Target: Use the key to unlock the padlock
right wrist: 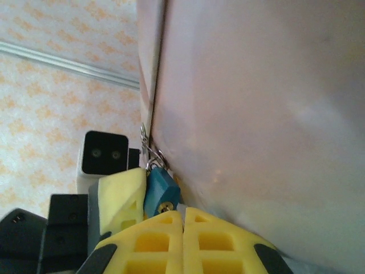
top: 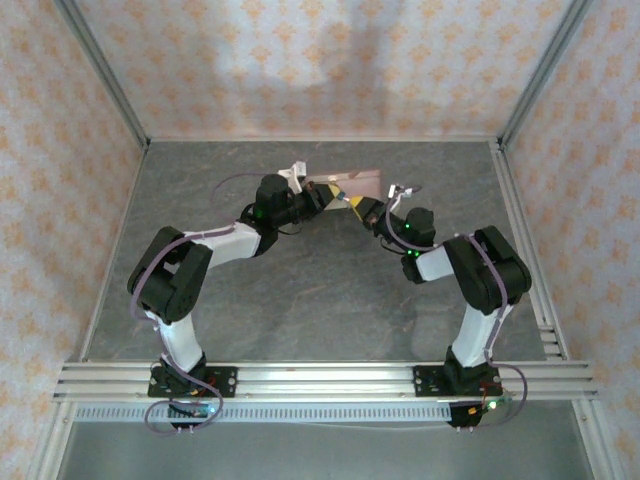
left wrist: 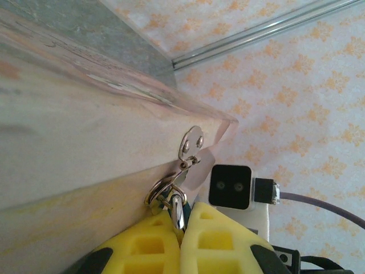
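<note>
The padlock [right wrist: 160, 189] is a small teal-blue lock with a silver shackle [left wrist: 178, 209] and a brass keyhole [right wrist: 166, 206]. It hangs from the hasp [left wrist: 191, 142] on the near side of the pink floral box [top: 357, 183]. My left gripper [left wrist: 182, 216] is shut on the padlock, and one of its yellow fingers [right wrist: 120, 195] presses the lock's side. My right gripper [right wrist: 182, 212] is shut right beside the keyhole. A tiny pale sliver, the key [right wrist: 181, 207], peeks out between its fingertips. In the top view both grippers [top: 328, 198] [top: 359, 207] meet at the middle of the box's near side.
The box wall [right wrist: 262, 114] stands close along the right gripper's right side and fills the left half of the left wrist view [left wrist: 74, 137]. Patterned walls and aluminium frame rails [top: 520, 90] enclose the grey table [top: 320, 290].
</note>
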